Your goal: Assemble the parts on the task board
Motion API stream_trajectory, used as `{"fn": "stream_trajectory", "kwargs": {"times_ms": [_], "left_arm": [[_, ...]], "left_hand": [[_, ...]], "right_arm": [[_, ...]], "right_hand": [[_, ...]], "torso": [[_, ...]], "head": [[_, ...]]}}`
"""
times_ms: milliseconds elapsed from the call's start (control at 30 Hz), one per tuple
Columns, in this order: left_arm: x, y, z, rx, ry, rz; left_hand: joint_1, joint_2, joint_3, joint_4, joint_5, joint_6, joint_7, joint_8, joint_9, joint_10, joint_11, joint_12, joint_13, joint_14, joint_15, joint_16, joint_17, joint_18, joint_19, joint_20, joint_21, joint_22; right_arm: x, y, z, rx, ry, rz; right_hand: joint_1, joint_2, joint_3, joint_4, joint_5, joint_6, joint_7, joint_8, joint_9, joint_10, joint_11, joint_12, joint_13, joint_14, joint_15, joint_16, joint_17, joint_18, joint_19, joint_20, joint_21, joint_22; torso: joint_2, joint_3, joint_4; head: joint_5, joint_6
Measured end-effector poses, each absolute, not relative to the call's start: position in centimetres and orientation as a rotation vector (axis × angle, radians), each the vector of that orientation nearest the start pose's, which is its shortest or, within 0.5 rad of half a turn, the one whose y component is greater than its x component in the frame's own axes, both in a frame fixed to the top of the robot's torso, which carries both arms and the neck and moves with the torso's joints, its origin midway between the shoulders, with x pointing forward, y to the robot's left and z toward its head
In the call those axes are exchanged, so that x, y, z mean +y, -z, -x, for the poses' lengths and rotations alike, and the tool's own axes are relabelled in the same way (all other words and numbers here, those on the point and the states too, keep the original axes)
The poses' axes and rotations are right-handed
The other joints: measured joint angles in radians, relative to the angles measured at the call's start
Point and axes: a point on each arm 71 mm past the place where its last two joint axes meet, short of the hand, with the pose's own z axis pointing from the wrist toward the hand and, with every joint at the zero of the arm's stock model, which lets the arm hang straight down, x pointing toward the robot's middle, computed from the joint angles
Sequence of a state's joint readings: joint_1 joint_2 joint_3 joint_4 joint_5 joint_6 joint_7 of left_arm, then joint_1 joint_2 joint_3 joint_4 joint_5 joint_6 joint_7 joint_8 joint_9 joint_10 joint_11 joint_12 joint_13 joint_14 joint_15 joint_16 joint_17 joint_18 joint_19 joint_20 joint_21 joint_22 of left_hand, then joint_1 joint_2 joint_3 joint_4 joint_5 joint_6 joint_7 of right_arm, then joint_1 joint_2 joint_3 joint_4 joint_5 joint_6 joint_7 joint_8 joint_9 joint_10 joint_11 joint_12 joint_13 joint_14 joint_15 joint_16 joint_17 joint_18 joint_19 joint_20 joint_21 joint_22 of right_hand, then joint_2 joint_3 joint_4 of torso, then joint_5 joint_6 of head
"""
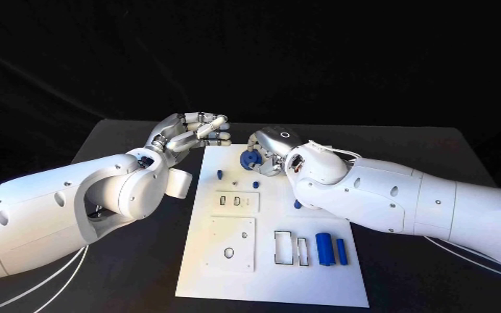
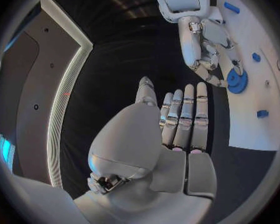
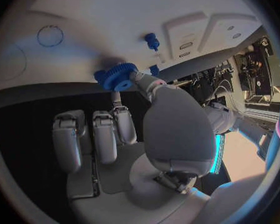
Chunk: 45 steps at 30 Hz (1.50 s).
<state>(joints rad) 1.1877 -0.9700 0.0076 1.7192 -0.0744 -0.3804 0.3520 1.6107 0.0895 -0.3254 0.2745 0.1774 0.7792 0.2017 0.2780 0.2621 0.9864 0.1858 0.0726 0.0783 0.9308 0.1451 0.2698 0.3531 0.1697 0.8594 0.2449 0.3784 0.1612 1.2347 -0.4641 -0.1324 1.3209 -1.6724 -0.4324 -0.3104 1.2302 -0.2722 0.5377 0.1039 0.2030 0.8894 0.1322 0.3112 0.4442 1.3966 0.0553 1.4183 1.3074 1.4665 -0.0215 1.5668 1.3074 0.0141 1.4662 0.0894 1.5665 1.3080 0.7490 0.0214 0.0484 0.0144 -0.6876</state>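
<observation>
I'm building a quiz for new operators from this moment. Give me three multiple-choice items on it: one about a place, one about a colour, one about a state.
1. Where do the two blue cylinders lie?
A. On the near right part of the task board
B. On the black table, off the board
C. In the left hand

2. What colour is the gear in the right hand?
A. Grey
B. Blue
C. White

3. What state is the left hand in?
A. Holding a cylinder
B. Pressing on the board
C. Holding nothing, fingers extended

Answers: 1 A, the head view shows them side by side near the board's near right corner. 2 B, it is blue in all three views. 3 C, the left wrist view shows straight fingers with nothing between them.
</observation>
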Motion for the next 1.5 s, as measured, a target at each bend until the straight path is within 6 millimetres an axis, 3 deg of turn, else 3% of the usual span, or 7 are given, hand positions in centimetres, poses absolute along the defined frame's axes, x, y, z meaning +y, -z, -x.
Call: {"fn": "stream_trajectory", "kwargs": {"times_ms": [767,900,967,1033,1200,1367,1500], "left_arm": [[21.7,15.2,-45.6,1.424,1.536,1.060],[21.7,15.2,-45.6,1.424,1.536,1.061],[21.7,15.2,-45.6,1.424,1.535,1.061],[21.7,15.2,-45.6,1.424,1.535,1.061],[21.7,15.3,-45.6,1.424,1.534,1.062],[21.8,15.3,-45.6,1.424,1.533,1.062],[21.8,15.3,-45.6,1.424,1.532,1.062]], "left_hand": [[0.000,0.000,-0.003,-0.003,0.000,0.000,0.000,-0.004,0.003,0.000,0.000,0.000,0.000,0.000,0.000,-0.004,0.003,0.000,-0.004,-0.004,0.000,0.000],[0.000,0.000,-0.003,-0.003,0.000,0.000,0.000,-0.004,0.003,0.000,0.000,0.000,0.000,0.000,0.000,-0.004,0.003,0.000,-0.004,-0.004,0.000,0.000],[0.000,0.000,-0.003,-0.003,0.000,-0.004,-0.004,-0.004,0.004,0.000,0.000,0.000,0.000,0.000,0.000,-0.004,0.005,0.000,-0.004,-0.004,0.000,0.000],[0.000,0.000,-0.003,-0.003,0.000,-0.004,-0.004,-0.004,0.004,0.000,0.000,0.000,0.000,0.000,0.000,-0.004,0.005,0.000,-0.004,-0.004,0.000,0.000],[0.000,0.000,-0.003,-0.003,0.000,-0.004,-0.004,-0.004,0.004,0.000,0.000,0.000,0.000,0.000,0.000,-0.004,0.004,0.000,-0.004,-0.004,0.000,0.000],[0.000,0.000,-0.003,-0.003,0.000,-0.004,-0.004,-0.004,0.004,0.000,0.000,0.000,0.000,0.000,0.000,-0.004,0.004,0.000,-0.004,-0.004,0.000,0.000],[0.000,0.000,-0.003,-0.003,0.000,-0.004,-0.004,-0.004,0.004,0.000,0.000,0.000,0.000,0.000,0.000,-0.004,0.004,0.000,-0.004,-0.004,0.000,0.000]], "right_arm": [[-7.2,20.0,-50.0,1.552,-0.562,0.318],[-7.2,20.1,-50.0,1.554,-0.564,0.317],[-7.2,20.2,-49.9,1.556,-0.566,0.317],[-7.2,20.2,-49.9,1.556,-0.566,0.316],[-7.3,20.3,-50.0,1.569,-0.566,0.307],[-7.6,20.5,-50.1,1.598,-0.568,0.290],[-7.7,20.4,-50.2,1.613,-0.577,0.276]], "right_hand": [[-0.008,0.000,-0.016,0.004,-0.012,0.018,-0.007,-0.006,0.000,0.000,0.000,0.000,0.000,-0.004,0.004,0.000,0.000,0.000,0.000,0.000,0.000,0.000],[-0.020,0.001,-0.062,0.010,-0.059,-0.047,0.012,-0.053,-0.020,-0.025,0.011,-0.021,0.001,0.000,0.016,0.000,0.001,0.000,0.000,0.012,0.000,0.000],[-0.016,0.010,-0.118,0.022,-0.069,-0.083,0.025,-0.077,-0.035,-0.034,0.020,-0.023,0.001,0.000,0.026,0.000,0.001,0.000,0.000,0.022,0.000,0.000],[-0.005,0.022,-0.155,0.035,-0.069,-0.089,0.028,-0.081,-0.042,-0.036,0.021,-0.023,0.001,0.000,0.029,0.000,0.001,0.000,0.000,0.022,0.000,0.000],[-0.017,0.041,-0.197,0.076,-0.067,-0.074,0.025,-0.081,-0.047,-0.030,0.024,-0.023,0.001,0.000,0.029,0.000,0.001,0.000,0.000,0.022,0.000,0.000],[-0.058,0.051,-0.241,0.164,-0.030,-0.063,0.021,-0.075,-0.052,-0.026,0.020,-0.017,0.001,0.000,0.029,0.000,0.001,0.000,0.000,0.022,0.000,0.000],[-0.072,0.056,-0.250,0.182,-0.030,-0.046,0.018,-0.067,-0.054,-0.015,0.016,-0.009,0.001,0.000,0.029,0.000,0.001,0.000,0.000,0.022,0.000,0.000]], "torso": [[0.000,0.0004,-0.0012],[0.000,0.0006,-0.0012],[0.000,0.0006,-0.0011],[0.000,0.0006,-0.0008],[0.000,0.0000,-0.0001],[0.000,-0.0006,-0.0003],[0.000,-0.0005,-0.0003]], "head": [[0.006,-0.005],[0.005,-0.003],[0.004,-0.003],[0.003,-0.002],[0.002,-0.002],[0.003,-0.003],[0.003,-0.005]]}}
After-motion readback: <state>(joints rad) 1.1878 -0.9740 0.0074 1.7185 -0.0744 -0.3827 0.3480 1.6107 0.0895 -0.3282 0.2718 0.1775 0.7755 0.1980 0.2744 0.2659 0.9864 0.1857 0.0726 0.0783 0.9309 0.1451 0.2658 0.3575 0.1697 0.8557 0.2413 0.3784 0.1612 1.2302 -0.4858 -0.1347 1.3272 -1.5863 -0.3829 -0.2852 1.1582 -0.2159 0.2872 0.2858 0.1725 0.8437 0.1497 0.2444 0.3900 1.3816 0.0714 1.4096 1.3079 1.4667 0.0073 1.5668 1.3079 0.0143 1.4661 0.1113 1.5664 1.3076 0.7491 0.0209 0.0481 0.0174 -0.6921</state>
